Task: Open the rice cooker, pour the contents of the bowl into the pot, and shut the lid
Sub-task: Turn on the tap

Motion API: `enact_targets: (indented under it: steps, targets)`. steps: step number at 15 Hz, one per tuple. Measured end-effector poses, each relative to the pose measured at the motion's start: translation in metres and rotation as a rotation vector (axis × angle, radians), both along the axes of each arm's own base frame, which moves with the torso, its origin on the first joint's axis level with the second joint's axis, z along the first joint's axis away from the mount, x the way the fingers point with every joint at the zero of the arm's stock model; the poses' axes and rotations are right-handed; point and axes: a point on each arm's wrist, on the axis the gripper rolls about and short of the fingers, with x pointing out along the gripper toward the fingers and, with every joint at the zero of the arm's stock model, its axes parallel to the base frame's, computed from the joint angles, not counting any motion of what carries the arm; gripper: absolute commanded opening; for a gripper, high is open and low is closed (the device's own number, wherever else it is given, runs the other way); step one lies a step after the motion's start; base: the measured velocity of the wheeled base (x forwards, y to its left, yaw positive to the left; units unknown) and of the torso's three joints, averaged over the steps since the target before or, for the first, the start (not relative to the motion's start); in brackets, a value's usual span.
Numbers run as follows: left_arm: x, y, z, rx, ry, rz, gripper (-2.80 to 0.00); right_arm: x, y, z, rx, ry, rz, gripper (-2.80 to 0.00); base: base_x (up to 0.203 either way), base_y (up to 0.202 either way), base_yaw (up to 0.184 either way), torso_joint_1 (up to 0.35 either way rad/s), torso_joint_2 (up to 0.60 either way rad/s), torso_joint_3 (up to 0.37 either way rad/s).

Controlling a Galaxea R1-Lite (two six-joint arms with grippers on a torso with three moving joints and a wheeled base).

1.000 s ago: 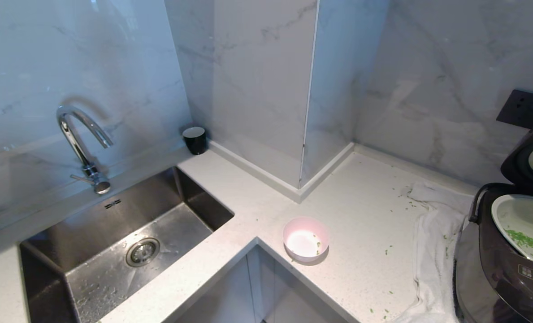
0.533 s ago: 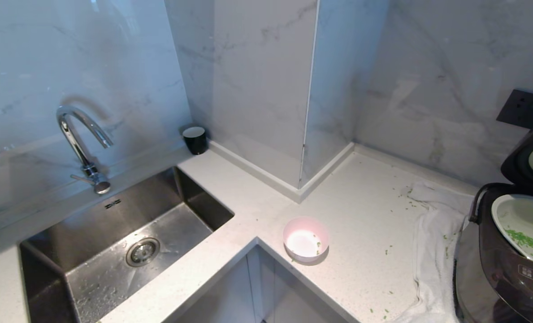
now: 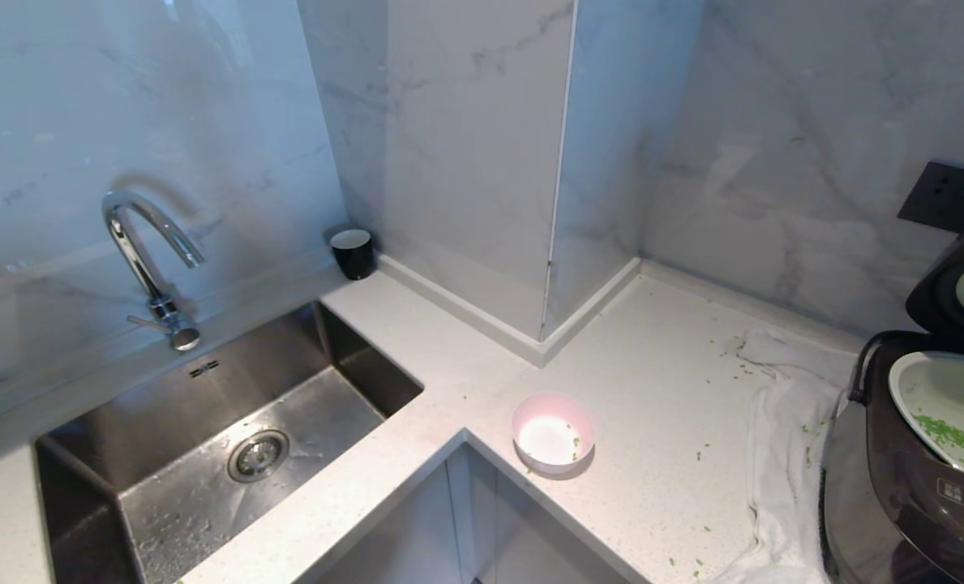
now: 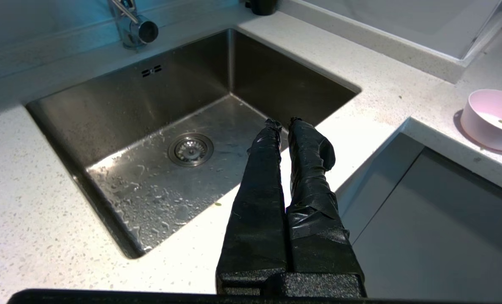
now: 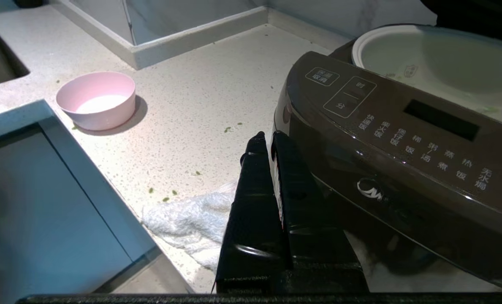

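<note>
The dark brown rice cooker [image 3: 895, 495] stands at the counter's right edge with its lid [image 3: 931, 296] raised upright. Green contents [image 3: 956, 438] lie in the pale pot [image 3: 919, 389]. The pink bowl [image 3: 553, 431] rests upright on the counter near the inner corner, with only a few green flecks inside. Neither arm shows in the head view. My right gripper [image 5: 267, 136] is shut and empty, low beside the cooker's front panel [image 5: 402, 139] and above the towel, with the bowl [image 5: 96, 101] farther off. My left gripper [image 4: 283, 122] is shut, hanging over the sink's front edge.
A white towel [image 3: 781, 454] lies under and beside the cooker, with green bits scattered on it and on the counter [image 3: 652, 365]. The steel sink [image 3: 271, 357] and tap [image 3: 145, 251] are at the left. A black cup [image 3: 353, 253] stands by the back wall, and a wall socket [image 3: 948, 196] sits above the cooker.
</note>
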Motion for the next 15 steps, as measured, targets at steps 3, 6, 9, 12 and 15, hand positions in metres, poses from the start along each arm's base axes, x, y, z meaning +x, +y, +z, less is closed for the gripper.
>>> enact_targets:
  steps: [3, 6, 9, 12, 15]
  targets:
    - [0.0000, 0.0000, 0.0000, 0.000, 0.000, -0.001, -2.80, 0.0000, -0.0002, 0.0000, 0.019, 0.001, -0.011, -2.80, 0.000, 0.000, 0.000, 0.000, 0.00, 0.000]
    - [0.0000, 0.0000, 0.0000, 0.000, 0.000, -0.002, -2.80, 0.0000, -0.0002, 0.0000, 0.020, 0.001, -0.011, -2.80, 0.000, 0.000, 0.000, 0.000, 0.00, 0.000]
    - [0.0000, 0.0000, 0.0000, 0.000, 0.000, -0.002, -2.80, 0.0000, -0.0003, 0.0002, 0.022, -0.001, -0.013, -2.80, 0.000, 0.000, 0.000, 0.000, 0.00, 0.000]
    - [0.0000, 0.0000, -0.0001, 0.000, 0.001, -0.001, -2.80, 0.0000, -0.0003, 0.0001, 0.021, -0.001, -0.013, -2.80, 0.000, 0.000, 0.000, 0.000, 0.00, 0.000]
    - [0.0000, 0.0000, 0.0000, 0.000, 0.000, -0.001, -2.80, 0.0000, -0.0003, 0.0001, 0.022, 0.000, -0.013, -2.80, 0.000, 0.000, 0.000, 0.000, 0.00, 0.000]
